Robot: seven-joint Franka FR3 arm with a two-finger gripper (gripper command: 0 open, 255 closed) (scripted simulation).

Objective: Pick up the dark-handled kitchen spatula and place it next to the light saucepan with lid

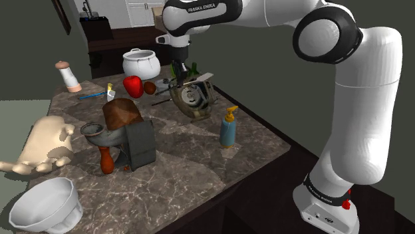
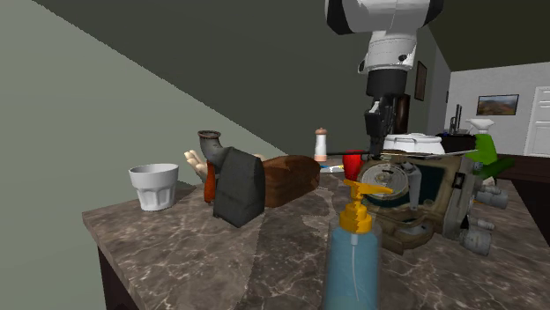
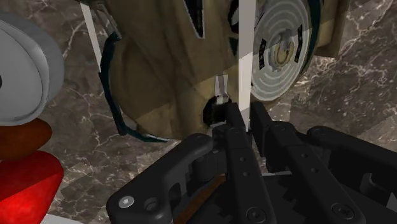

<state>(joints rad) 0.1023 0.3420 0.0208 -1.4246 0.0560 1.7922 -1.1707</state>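
Observation:
My black gripper [image 1: 178,72] [image 2: 377,123] hangs above the tan circular saw [image 1: 193,98] near the table's far side. In the wrist view the gripper [image 3: 245,114] has its fingers nearly together, clasping the spatula [image 3: 244,57]. A thin pale strip of the spatula runs out past the fingertips, and a brown part shows between the finger bases. The white saucepan with lid [image 1: 141,63] [image 2: 414,143] stands at the far edge, to the shoulder view's left of the gripper. Part of its round pale body [image 3: 25,70] shows in the wrist view, beside the saw.
A red fruit [image 1: 134,85] and a small brown item [image 1: 150,87] lie between saucepan and saw. A blue soap bottle [image 1: 228,127], brown loaf [image 1: 122,113], dark box [image 1: 139,145], white bowl [image 1: 46,203] and shaker [image 1: 68,76] crowd the marble table [image 1: 199,166].

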